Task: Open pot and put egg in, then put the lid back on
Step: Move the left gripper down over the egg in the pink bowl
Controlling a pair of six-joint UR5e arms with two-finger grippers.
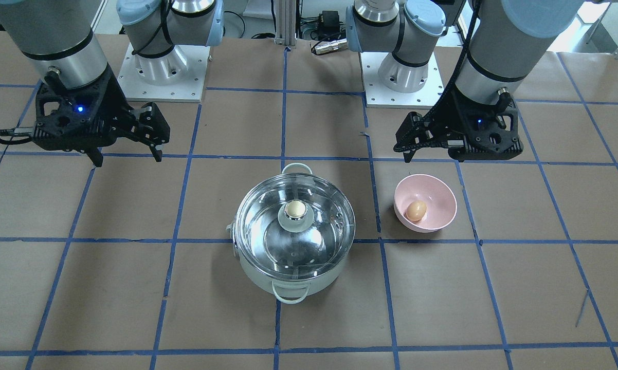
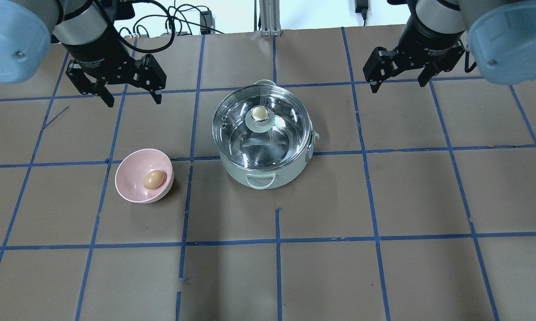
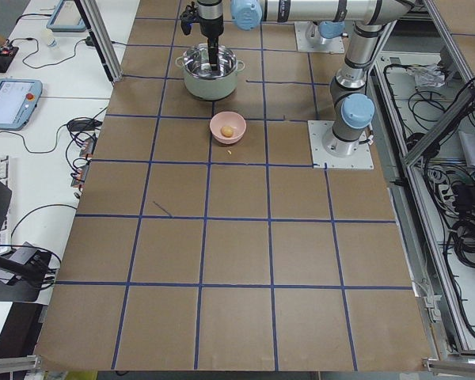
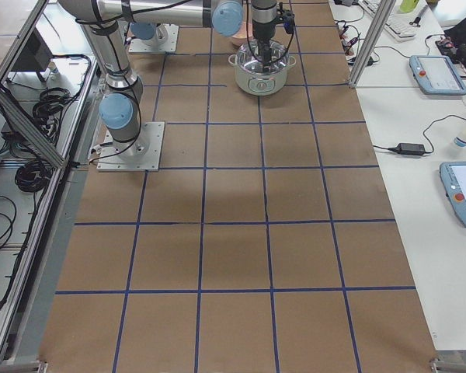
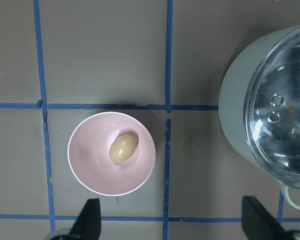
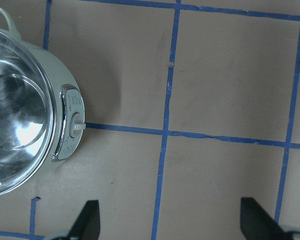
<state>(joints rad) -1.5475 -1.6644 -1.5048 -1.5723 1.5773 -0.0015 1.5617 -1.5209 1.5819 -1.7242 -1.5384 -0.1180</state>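
The left gripper [image 2: 133,101] has its jaws apart and holds nothing; the right gripper [image 2: 398,85] is the same. The egg [image 2: 154,179] lies in the pink bowl [image 2: 124,173], beside the pot [image 2: 268,173]; the lid [image 2: 279,129] sits on the pot.

Left arm [image 2: 78,20] and right arm [image 2: 430,13]: silver tubes, pale-blue joint caps [image 2: 9,40], black cables [image 2: 163,20]; left gripper [image 2: 134,100], right gripper [image 2: 397,85] black, blue-lit

The pot [image 2: 268,171] is pale mint outside, shiny steel inside. Its lid [image 2: 288,122] is clear glass with a cream-gold knob [image 2: 259,114]. The egg [image 2: 154,179] is tan, the bowl [image 2: 129,176] pink. The surface [image 2: 384,276] is brown, gridded with blue tape lines [image 2: 375,238]. The left pincer [image 2: 134,101] and right pincer [image 2: 398,86] are black.
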